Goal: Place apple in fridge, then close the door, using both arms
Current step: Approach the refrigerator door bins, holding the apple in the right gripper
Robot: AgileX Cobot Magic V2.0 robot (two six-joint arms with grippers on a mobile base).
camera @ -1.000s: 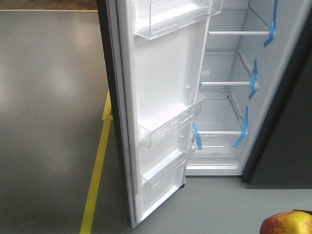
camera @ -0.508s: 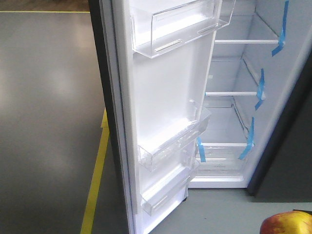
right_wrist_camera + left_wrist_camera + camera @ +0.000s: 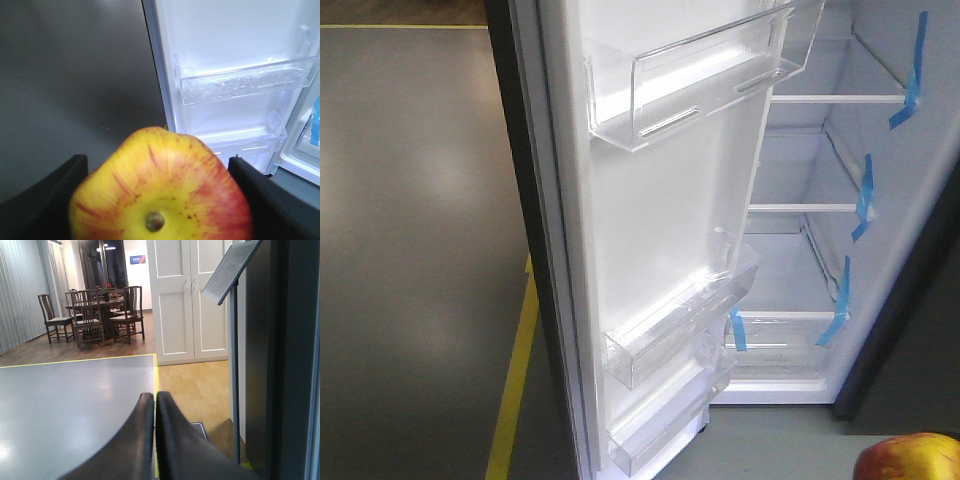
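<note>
My right gripper (image 3: 158, 172) is shut on the apple (image 3: 162, 187), a red and yellow fruit that fills the lower middle of the right wrist view, a black finger on each side. The apple (image 3: 908, 459) also peeks into the bottom right corner of the front view. The fridge (image 3: 820, 180) stands open ahead, white inside with glass shelves and blue tape strips. Its door (image 3: 660, 230) is swung wide to the left, clear bins on its white inner face. My left gripper (image 3: 154, 399) is shut with nothing in it, out beside the fridge's dark side panel (image 3: 280, 355).
Grey floor with a yellow tape line (image 3: 515, 385) runs left of the door. The left wrist view shows a tilted sign on a thin pole (image 3: 234, 355), white double doors (image 3: 187, 300) and a dining table with chairs (image 3: 95, 312) far back.
The fridge and its door have grown larger and shifted down in the front view, so the base has come closer. The apple stays in the same corner.
</note>
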